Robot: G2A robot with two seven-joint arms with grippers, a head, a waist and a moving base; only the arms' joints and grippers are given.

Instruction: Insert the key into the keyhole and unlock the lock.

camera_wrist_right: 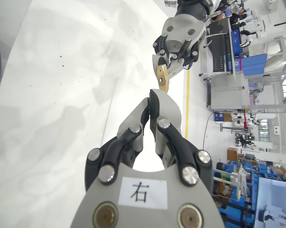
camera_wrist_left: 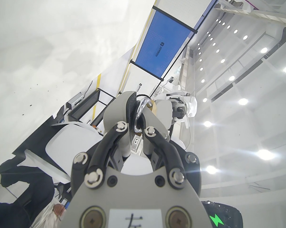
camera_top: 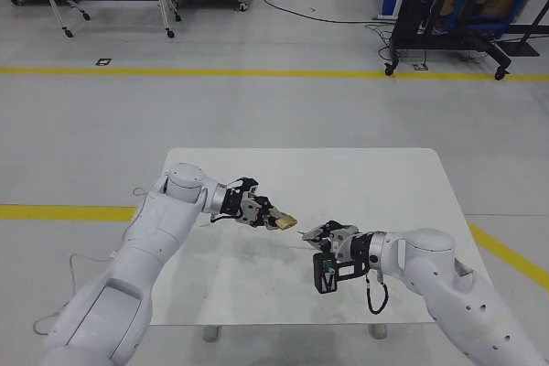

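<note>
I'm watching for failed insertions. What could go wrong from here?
The left pincer holds the padlock only by its shackle, in the air, so a push could swing it. The key juts as a thin sliver from the shut right pincer; slightly off the keyhole, it may slip or twist.

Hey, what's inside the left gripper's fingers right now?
The left gripper is shut on the padlock. Its silver shackle sits between the pads, and the brass body sticks out past the fingertips. The pads cover part of the shackle.
</note>
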